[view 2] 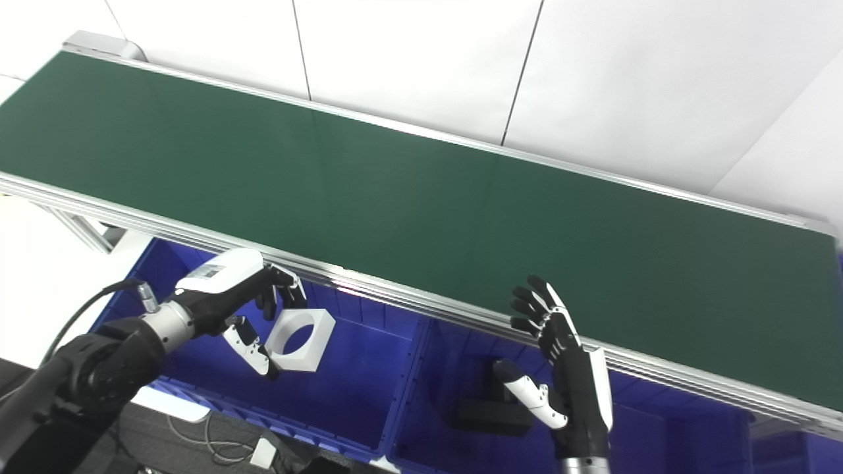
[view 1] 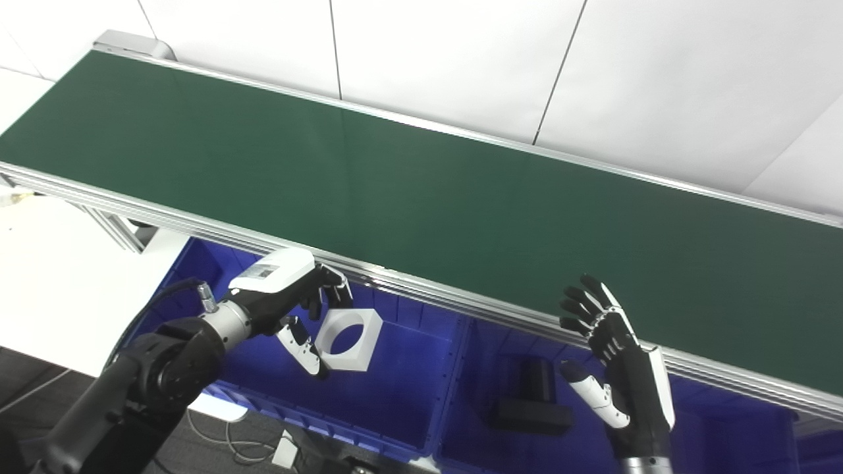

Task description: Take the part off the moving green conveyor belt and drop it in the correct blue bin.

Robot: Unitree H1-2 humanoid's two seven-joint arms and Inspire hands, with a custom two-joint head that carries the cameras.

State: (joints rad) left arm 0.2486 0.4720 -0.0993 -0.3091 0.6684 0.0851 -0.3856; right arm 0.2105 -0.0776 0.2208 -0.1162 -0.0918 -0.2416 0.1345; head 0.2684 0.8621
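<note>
The long green conveyor belt [view 1: 421,191] runs from far left to near right. Just before its near rail sit two open blue plastic bins: the left bin [view 1: 395,421] under the white square part with a round hole [view 1: 349,340], which the left robot hand [view 1: 290,303] holds, and the right bin [view 1: 481,421] holding a black block-shaped part [view 1: 533,401], with the right robot hand [view 1: 616,368] raised over it.

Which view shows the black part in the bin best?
The left eye view: the black part lies clear of the right hand. In the right eye view, that hand's thumb overlaps it.
</note>
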